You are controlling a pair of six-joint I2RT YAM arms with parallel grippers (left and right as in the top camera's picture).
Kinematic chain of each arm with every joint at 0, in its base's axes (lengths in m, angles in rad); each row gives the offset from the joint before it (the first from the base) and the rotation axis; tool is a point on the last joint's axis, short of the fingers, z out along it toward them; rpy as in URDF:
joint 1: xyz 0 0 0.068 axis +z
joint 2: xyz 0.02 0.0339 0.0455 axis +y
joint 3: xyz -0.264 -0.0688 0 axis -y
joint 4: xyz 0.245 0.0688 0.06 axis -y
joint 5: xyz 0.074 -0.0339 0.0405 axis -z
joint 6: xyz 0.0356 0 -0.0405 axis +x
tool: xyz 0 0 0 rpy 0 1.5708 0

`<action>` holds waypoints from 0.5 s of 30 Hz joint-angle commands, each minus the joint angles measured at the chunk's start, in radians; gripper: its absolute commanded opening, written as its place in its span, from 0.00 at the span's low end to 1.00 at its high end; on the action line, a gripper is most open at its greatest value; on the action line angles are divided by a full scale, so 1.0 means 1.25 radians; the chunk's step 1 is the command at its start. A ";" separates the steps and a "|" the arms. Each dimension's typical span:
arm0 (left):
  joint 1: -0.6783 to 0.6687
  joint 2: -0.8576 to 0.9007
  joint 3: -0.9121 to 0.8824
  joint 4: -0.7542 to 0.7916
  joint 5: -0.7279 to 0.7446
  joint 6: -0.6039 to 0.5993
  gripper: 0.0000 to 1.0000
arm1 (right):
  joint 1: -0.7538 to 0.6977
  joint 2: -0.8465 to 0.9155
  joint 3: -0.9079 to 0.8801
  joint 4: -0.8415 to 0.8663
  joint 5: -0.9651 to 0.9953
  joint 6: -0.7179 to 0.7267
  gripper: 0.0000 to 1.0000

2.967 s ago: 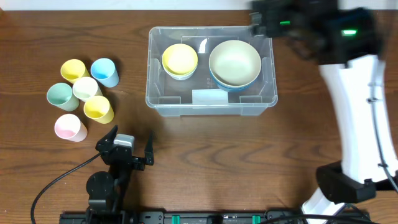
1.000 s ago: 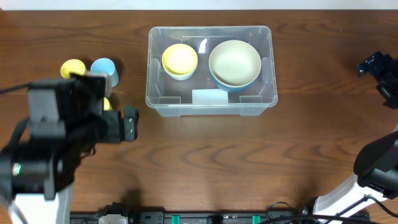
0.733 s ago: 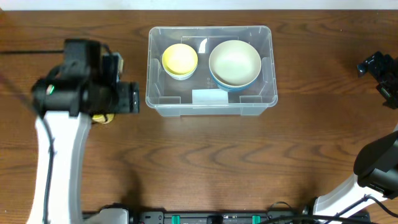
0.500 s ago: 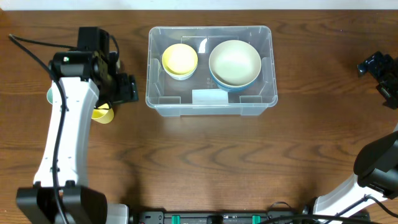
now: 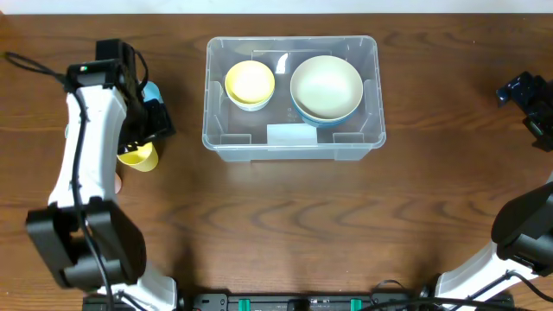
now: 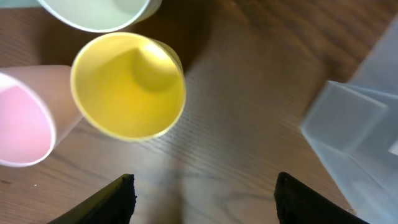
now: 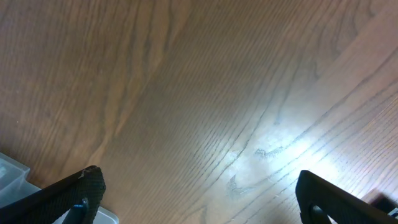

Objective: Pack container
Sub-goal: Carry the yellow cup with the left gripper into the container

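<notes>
1 open gap btwn yellow cup point(image 6: 127, 84) & container point(image 6: 354, 124) corner.

Dark brown wood-grain table point(image 5: 285, 225), glossy, light glare patch at right end. Container point(image 5: 294, 154) sits directly on top, rear centre, long side parallel to the table's long edge. Cup cluster at left, well apart from container: yellow cup point(image 6: 127, 84) nearest, pink cup point(image 6: 25, 118) just beside it on far side from container, pale cup point(image 6: 99, 12) crowding its rim. Blue cup point(image 5: 152, 91) further back, partly hidden. Rest of cluster not visible from overhead. Front half of table bare wood.
</notes>
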 commanded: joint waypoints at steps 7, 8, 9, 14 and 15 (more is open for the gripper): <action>0.018 0.104 0.003 0.026 -0.004 -0.004 0.68 | 0.001 -0.004 -0.002 0.000 0.004 0.013 0.99; 0.019 0.115 0.003 0.030 -0.004 -0.001 0.68 | 0.001 -0.004 -0.002 0.000 0.004 0.013 0.99; 0.019 0.124 0.003 0.035 -0.004 0.004 0.68 | 0.001 -0.004 -0.002 0.000 0.004 0.013 0.99; 0.019 0.171 0.002 0.055 -0.004 0.014 0.66 | 0.001 -0.004 -0.002 0.000 0.004 0.013 0.99; 0.019 0.179 0.002 0.056 -0.004 0.014 0.62 | 0.001 -0.004 -0.002 0.000 0.004 0.013 0.99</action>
